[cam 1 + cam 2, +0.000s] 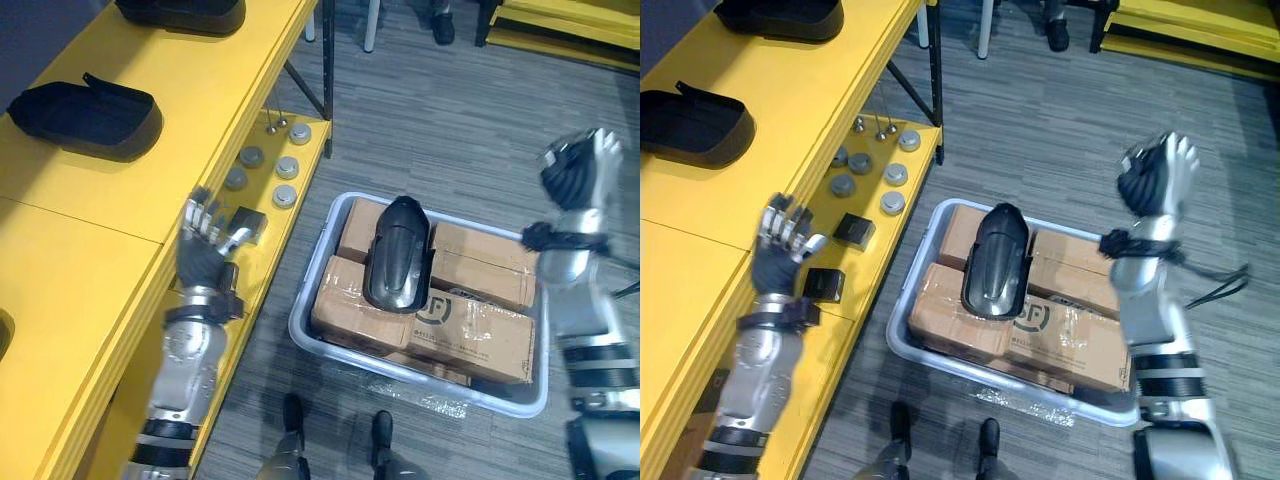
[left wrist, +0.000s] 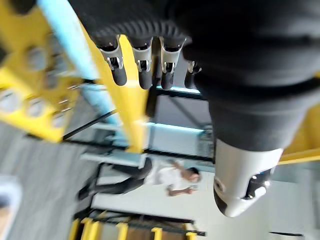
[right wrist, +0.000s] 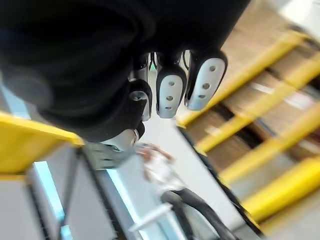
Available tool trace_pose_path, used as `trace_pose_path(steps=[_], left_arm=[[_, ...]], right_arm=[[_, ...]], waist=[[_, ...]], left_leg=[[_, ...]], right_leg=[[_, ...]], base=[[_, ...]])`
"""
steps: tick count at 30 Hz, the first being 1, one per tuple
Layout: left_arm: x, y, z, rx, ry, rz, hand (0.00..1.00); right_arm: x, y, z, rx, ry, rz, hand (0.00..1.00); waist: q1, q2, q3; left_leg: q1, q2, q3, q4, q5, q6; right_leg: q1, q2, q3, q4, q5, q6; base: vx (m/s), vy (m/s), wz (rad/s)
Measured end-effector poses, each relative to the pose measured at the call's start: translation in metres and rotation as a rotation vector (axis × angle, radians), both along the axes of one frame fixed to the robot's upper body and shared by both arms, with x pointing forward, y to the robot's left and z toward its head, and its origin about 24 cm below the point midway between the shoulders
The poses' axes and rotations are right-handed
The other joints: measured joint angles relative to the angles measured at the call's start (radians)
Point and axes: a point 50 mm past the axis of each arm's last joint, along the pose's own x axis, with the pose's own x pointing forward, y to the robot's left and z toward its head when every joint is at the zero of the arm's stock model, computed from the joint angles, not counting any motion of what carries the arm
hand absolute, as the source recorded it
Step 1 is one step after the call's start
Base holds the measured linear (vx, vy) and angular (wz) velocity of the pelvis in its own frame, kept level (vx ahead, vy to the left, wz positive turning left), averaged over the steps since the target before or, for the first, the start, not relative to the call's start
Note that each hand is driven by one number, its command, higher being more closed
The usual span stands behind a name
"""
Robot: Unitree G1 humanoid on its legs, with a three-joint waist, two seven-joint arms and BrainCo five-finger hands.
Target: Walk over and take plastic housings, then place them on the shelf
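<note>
A pale grey tub [image 1: 990,378] sits on the grey floor [image 1: 430,120] just beside the yellow shelf [image 1: 80,250]. It is packed with taped cardboard boxes [image 1: 470,335] lying flat, which fill it almost from wall to wall. On top of the boxes, toward the shelf side of the tub, rests one black plastic housing [image 1: 398,255], long and rounded, with its curved back up.

Two more black housings lie on the top level of the shelf. One [image 1: 85,118] is near the middle of the yellow board with its hollow side up, and the other [image 1: 180,12] is farther along. On the lower level of the shelf, beside the tub, there is a cluster of round grey discs [image 1: 286,168] and two small black boxes [image 1: 853,230].

The left hand [image 1: 205,250] is raised by the front edge of the shelf, above the lower level, with its fingers straight and spread, holding nothing. The right hand [image 1: 575,170] is raised over the floor on the far side of the tub from the shelf, with its fingers loose and empty. Neither hand touches the tub or a housing.

In the left wrist view a person [image 2: 165,177] is in the background.
</note>
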Motion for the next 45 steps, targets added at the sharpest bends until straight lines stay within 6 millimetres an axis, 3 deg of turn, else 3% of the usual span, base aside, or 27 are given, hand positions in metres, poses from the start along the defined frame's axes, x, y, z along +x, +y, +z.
trace_pose_path(steps=[1, 4, 7, 9, 13, 17, 24, 27, 32, 39, 44, 45], left_arm=[[-0.001, 0.003, 0.002, 0.007, -0.008, 0.008, 0.0], [-0.005, 0.003, 0.002, 0.024, -0.019, -0.009, 0.0], [-0.011, -0.002, -0.001, -0.003, -0.023, -0.02, 0.0], [-0.016, -0.001, -0.006, -0.05, -0.024, -0.005, 0.0], [-0.017, -0.004, -0.008, -0.11, -0.031, 0.009, 0.0], [-0.015, -0.016, -0.011, -0.176, -0.029, -0.006, 0.0], [-0.018, -0.033, -0.019, -0.19, -0.003, -0.047, 0.0], [-0.021, -0.033, -0.023, -0.197, 0.007, -0.048, 0.0], [-0.023, -0.04, -0.031, -0.188, 0.041, -0.078, 0.0], [-0.027, -0.042, -0.041, -0.211, 0.076, -0.078, 0.0], [-0.029, -0.042, -0.045, -0.22, 0.088, -0.071, 0.0], [-0.029, -0.042, -0.045, -0.222, 0.088, -0.071, 0.0]], right_arm=[[-0.002, 0.0, 0.007, -0.055, 0.004, 0.005, 0.0], [-0.005, -0.001, 0.018, -0.089, -0.013, 0.018, 0.0], [-0.006, -0.015, 0.019, -0.016, -0.035, -0.008, 0.0], [-0.008, -0.038, 0.011, 0.163, -0.083, -0.056, 0.0], [-0.002, -0.051, -0.008, 0.327, -0.077, -0.103, 0.0], [0.009, -0.05, -0.017, 0.452, -0.081, -0.11, 0.0], [0.024, -0.039, -0.028, 0.571, -0.059, -0.071, 0.0], [0.029, -0.033, -0.035, 0.603, -0.035, -0.045, 0.0], [0.049, -0.019, -0.075, 0.697, 0.121, -0.033, 0.0], [0.057, -0.011, -0.112, 0.761, 0.27, -0.052, 0.0], [0.059, -0.007, -0.117, 0.794, 0.289, -0.065, 0.0], [0.059, -0.007, -0.117, 0.796, 0.288, -0.068, 1.0]], waist=[[0.002, -0.008, 0.005], [0.002, -0.022, 0.024], [0.007, -0.023, 0.059], [0.013, -0.017, 0.093], [0.03, 0.003, 0.106], [0.068, 0.043, 0.13], [0.111, 0.062, 0.139], [0.114, 0.068, 0.142], [0.121, 0.068, 0.142], [0.122, 0.071, 0.141], [0.117, 0.072, 0.14], [0.117, 0.072, 0.14]], left_leg=[[-0.016, 0.002, 0.001, 0.022, -0.005, 0.0], [-0.064, 0.005, 0.0, 0.052, -0.007, 0.003], [-0.108, 0.005, -0.014, 0.066, -0.003, 0.007], [-0.153, 0.002, -0.027, 0.072, 0.01, 0.015], [-0.22, -0.001, -0.048, 0.087, 0.015, 0.018], [-0.279, -0.004, -0.062, 0.094, 0.018, 0.019], [-0.32, -0.015, -0.077, 0.09, 0.019, 0.019], [-0.334, -0.021, -0.09, 0.086, 0.022, 0.022], [-0.332, -0.029, -0.097, 0.084, 0.024, 0.024], [-0.291, -0.032, -0.1, 0.057, 0.033, 0.026], [-0.285, -0.032, -0.101, 0.031, 0.047, 0.026], [-0.284, -0.032, -0.102, 0.029, 0.049, 0.026]], right_leg=[[-0.015, -0.001, 0.002, 0.015, -0.002, -0.001], [-0.063, -0.002, 0.004, 0.039, 0.0, -0.003], [-0.098, -0.003, -0.003, 0.041, 0.005, -0.005], [-0.137, -0.008, -0.019, 0.053, 0.01, -0.009], [-0.189, -0.012, -0.037, 0.061, 0.015, -0.012], [-0.245, -0.017, -0.052, 0.08, 0.012, -0.011], [-0.283, -0.025, -0.063, 0.088, 0.001, -0.008], [-0.29, -0.031, -0.079, 0.088, 0.0, -0.007], [-0.285, -0.038, -0.084, 0.087, -0.002, -0.005], [-0.251, -0.039, -0.087, 0.082, -0.003, -0.004], [-0.252, -0.038, -0.091, 0.077, -0.003, -0.003], [-0.252, -0.038, -0.092, 0.076, -0.003, -0.003]], base=[[-0.14, 0.037, -0.07], [-0.11, 0.028, -0.03], [-0.07, 0.009, 0.06], [-0.04, 0.004, 0.15], [0.03, -0.001, 0.13], [0.04, -0.013, 0.06], [0.05, -0.007, 0.08], [0.05, 0.002, 0.13], [0.05, -0.016, 0.06], [0.03, -0.035, 0.02], [0.04, -0.044, 0.02], [0.04, -0.046, 0.02]])
